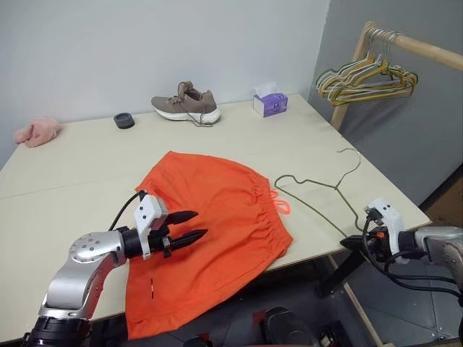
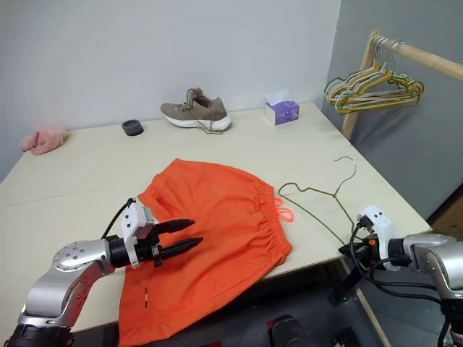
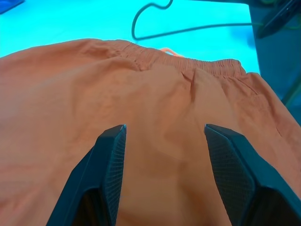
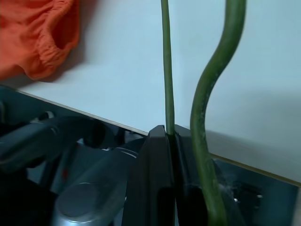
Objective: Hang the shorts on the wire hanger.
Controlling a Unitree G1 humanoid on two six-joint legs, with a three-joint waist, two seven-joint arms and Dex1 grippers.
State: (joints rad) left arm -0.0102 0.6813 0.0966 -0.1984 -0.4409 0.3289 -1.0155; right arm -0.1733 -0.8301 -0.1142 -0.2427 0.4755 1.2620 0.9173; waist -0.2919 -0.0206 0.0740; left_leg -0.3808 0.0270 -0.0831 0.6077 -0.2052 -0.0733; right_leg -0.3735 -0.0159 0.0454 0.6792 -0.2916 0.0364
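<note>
One pair of shorts (image 1: 217,231) is seen on the bench (image 1: 87,163), with one wire hanger (image 1: 318,189) beside it. One shoe (image 1: 186,104), one tissue box (image 1: 270,103), one small black ring (image 1: 124,121) and one pink fluffy thing (image 1: 37,131) are counted along the far edge. One bunch of hangers (image 1: 369,78), too tightly packed to be counted, is hung on one wooden rail (image 1: 427,50). Two pincers are seen, the left (image 1: 189,226) and the right (image 1: 352,242).

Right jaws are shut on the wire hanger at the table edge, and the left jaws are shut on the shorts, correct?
Not quite. The left gripper stands open above the shorts, holding nothing, as the left wrist view shows. The right gripper is indeed shut on the wire hanger at the table edge.
</note>
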